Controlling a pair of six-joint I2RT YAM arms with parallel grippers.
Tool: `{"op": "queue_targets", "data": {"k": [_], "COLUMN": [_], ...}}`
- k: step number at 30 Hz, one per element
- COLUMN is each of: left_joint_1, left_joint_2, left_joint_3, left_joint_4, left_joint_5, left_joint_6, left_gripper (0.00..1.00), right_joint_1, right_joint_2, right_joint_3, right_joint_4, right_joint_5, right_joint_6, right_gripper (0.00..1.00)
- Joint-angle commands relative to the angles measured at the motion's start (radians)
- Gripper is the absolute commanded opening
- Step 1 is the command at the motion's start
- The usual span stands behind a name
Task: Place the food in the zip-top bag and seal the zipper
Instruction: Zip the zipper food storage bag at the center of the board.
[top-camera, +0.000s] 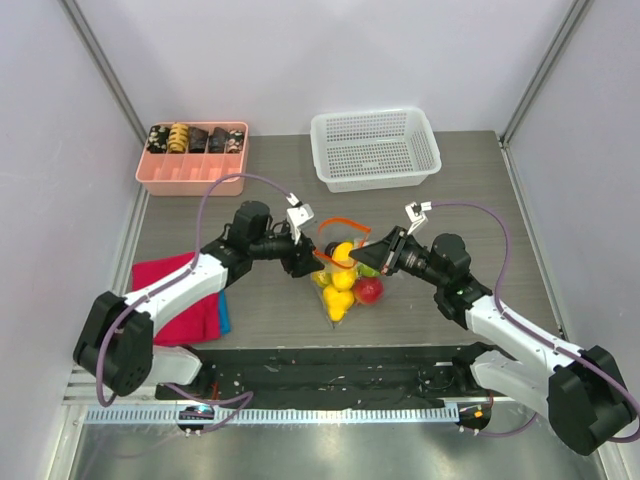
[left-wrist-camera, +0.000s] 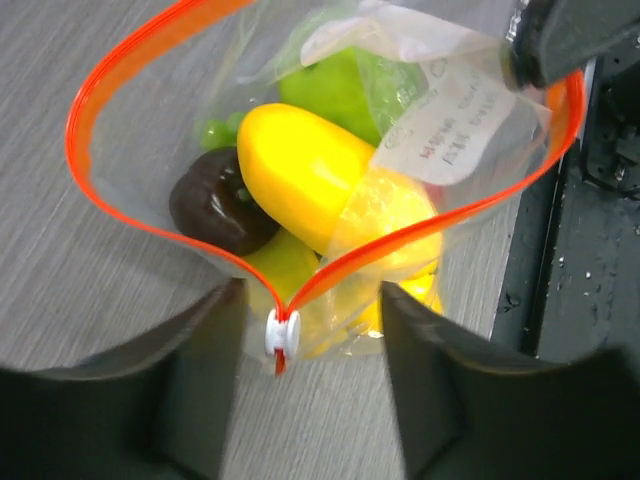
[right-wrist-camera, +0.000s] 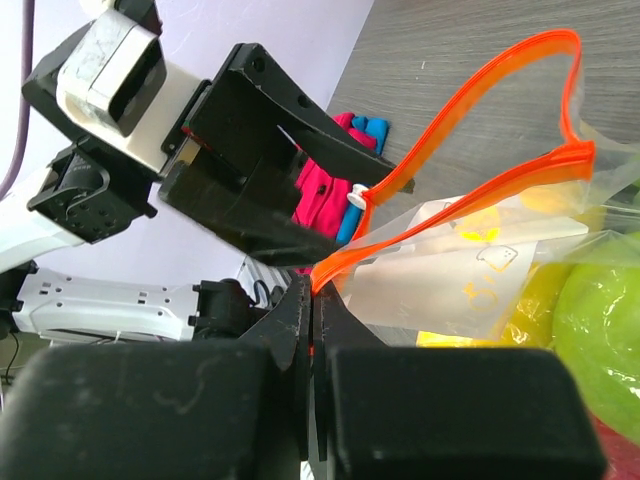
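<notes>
On the left, the left gripper (left-wrist-camera: 310, 338) had its fingers apart, one on each side of the small white slider (left-wrist-camera: 282, 333) at the near end of the zipper (left-wrist-camera: 120, 215), with neither finger visibly touching it. The zip-top bag (top-camera: 345, 290) lay at the middle of the table (top-camera: 450, 190) between the two arms. Its mouth gaped in a wide orange-red loop. Inside were a yellow lemon (left-wrist-camera: 300, 175), a dark plum (left-wrist-camera: 215, 205), a green apple (left-wrist-camera: 335, 85) and a red apple (top-camera: 369, 290). To the right, the right gripper (right-wrist-camera: 312, 300) had its fingers pressed together on one rim of the open mouth, partway along, holding it open. The filling looked finished and the sealing step was in hand. To do it well, the left gripper would need to close squarely on the slider, not on the film beside it. It should then draw the slider along the track toward the right gripper, which would first have to take hold of the far end so the two rails ran straight and taut. The lemon sat high near the mouth, so it might hold the rails apart. A low, steady pull seemed wiser than a quick one.
</notes>
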Motion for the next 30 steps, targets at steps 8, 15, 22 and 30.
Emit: {"op": "queue_targets", "data": {"k": [8, 15, 22, 30], "left_joint_1": [-0.001, 0.001, -0.001, -0.036], "left_joint_2": [0.018, -0.053, -0.083, -0.103], "left_joint_3": [0.183, 0.316, 0.408, 0.427], "left_joint_4": [-0.205, -0.277, -0.402, -0.499], "left_joint_5": [0.012, 0.015, 0.059, 0.067], "left_joint_6": [0.143, 0.217, 0.341, 0.426], "left_gripper": [0.00, 0.00, 0.00, 0.00], "right_joint_1": [-0.003, -0.001, -0.032, -0.058], "right_joint_2": [-0.063, -0.099, -0.169, -0.168], "right_joint_3": [0.006, 0.075, 0.244, 0.436], "right_joint_4": [0.037, -0.083, -0.435, -0.650], "right_joint_5": [-0.023, -0.029, -0.077, -0.198], "right_joint_6": [-0.048, -0.186, -0.542, -1.222], "right_gripper": [0.01, 0.31, 0.92, 1.00]}}
